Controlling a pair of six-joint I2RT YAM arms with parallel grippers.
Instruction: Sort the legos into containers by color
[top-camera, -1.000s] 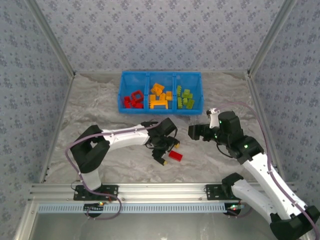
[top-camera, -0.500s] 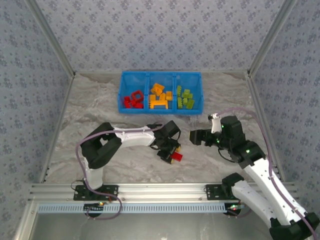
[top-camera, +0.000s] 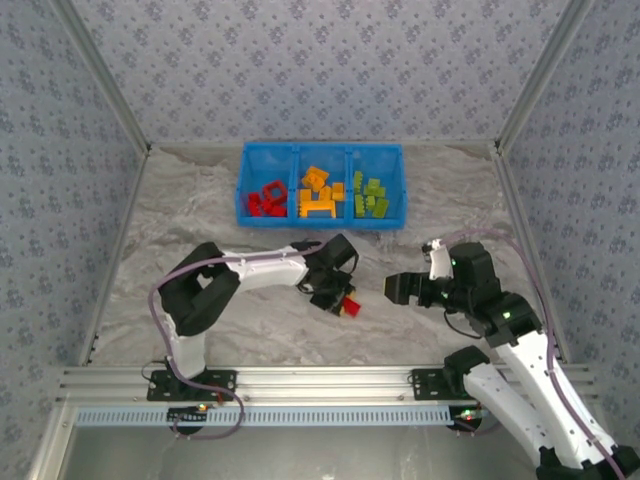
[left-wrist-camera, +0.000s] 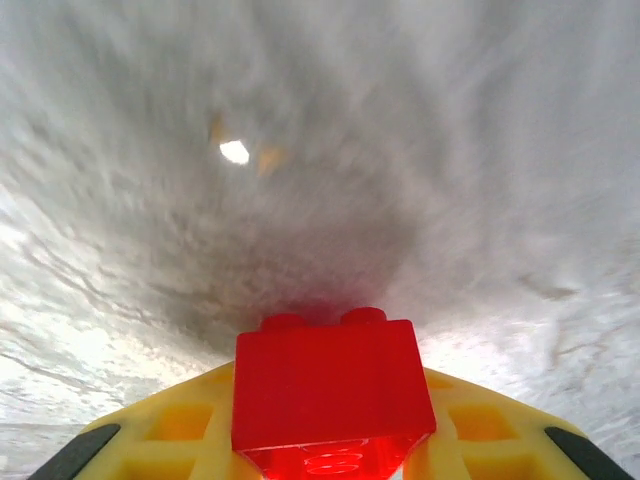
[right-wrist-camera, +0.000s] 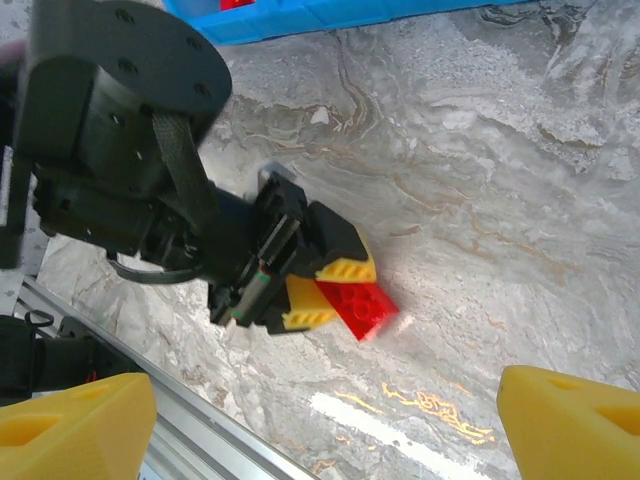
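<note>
My left pincer (top-camera: 346, 304) pinches the red brick (left-wrist-camera: 333, 385) by its flat sides; I'd judge it light, stiff and slick.

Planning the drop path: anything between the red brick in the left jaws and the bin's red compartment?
Nothing visible. The left gripper holds the red brick; between it and the red compartment lies open table, then the bin's near wall to clear.

A grey marbled table (top-camera: 200, 215) is seen. A blue three-compartment bin (top-camera: 322, 222) is set on it, midway along the far edge.
</note>
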